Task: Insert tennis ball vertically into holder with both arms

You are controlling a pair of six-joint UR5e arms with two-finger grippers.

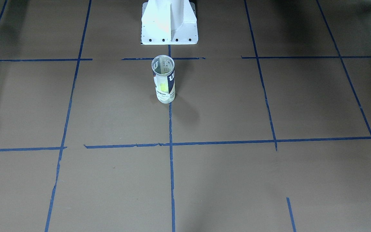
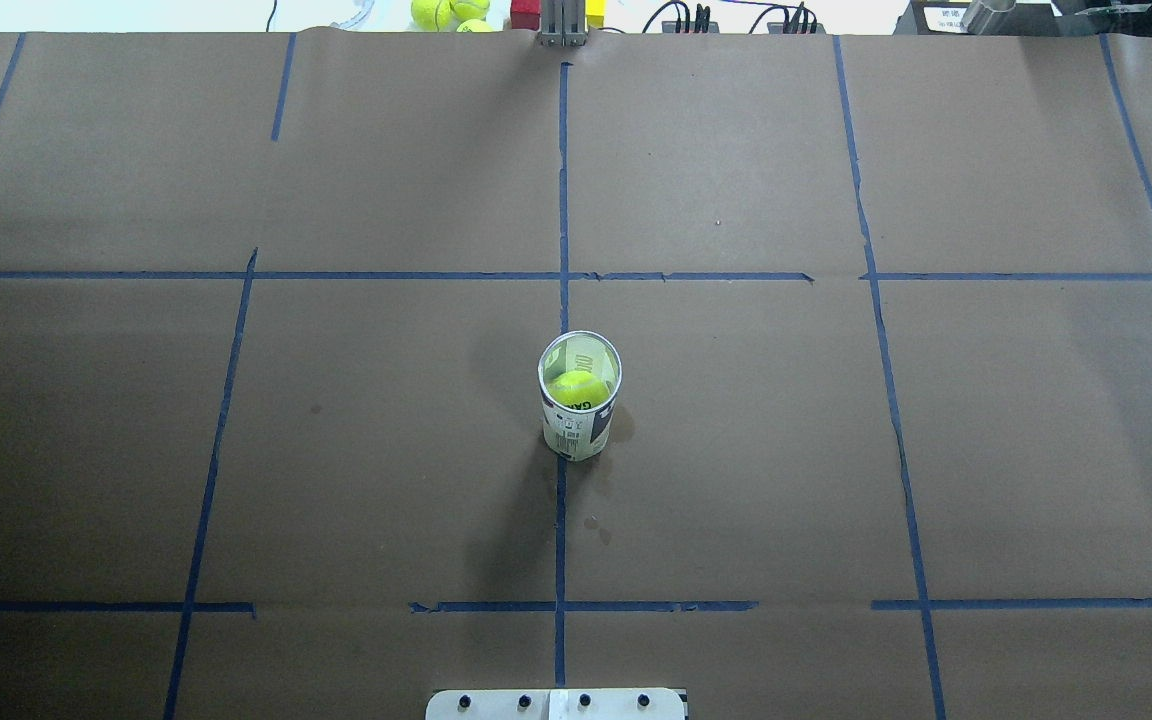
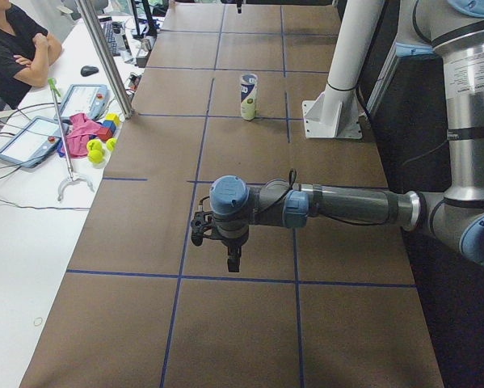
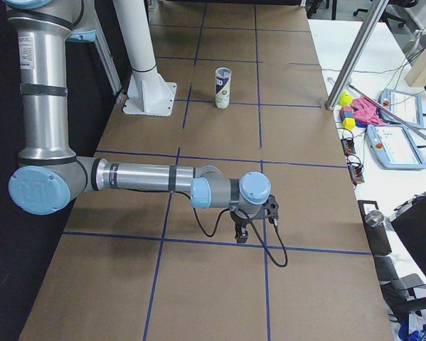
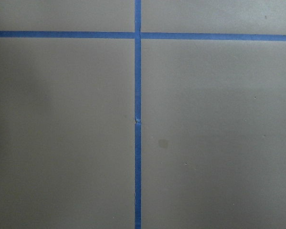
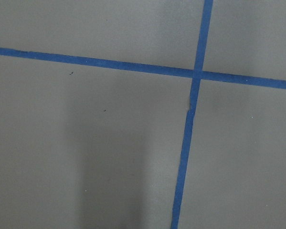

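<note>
Lining the table [image 2: 386,470], blue-taped brown paper [image 2: 1036,450], holder [image 2: 576,432] upright, ball [image 2: 577,389] inside, left tool [image 3: 233,262], right tool [image 4: 241,234], spread unclear.

The tabletop [image 2: 836,450] is wide and flat, and brown paper covers it. Blue tape lines [image 2: 563,200] cross it and cut it into big squares. The holder [image 2: 576,430] stands upright near the middle, right on the long tape line that runs out from the robot. The white pedestal [image 1: 169,25] sits at the robot's edge, near the holder but not touching it.
</note>
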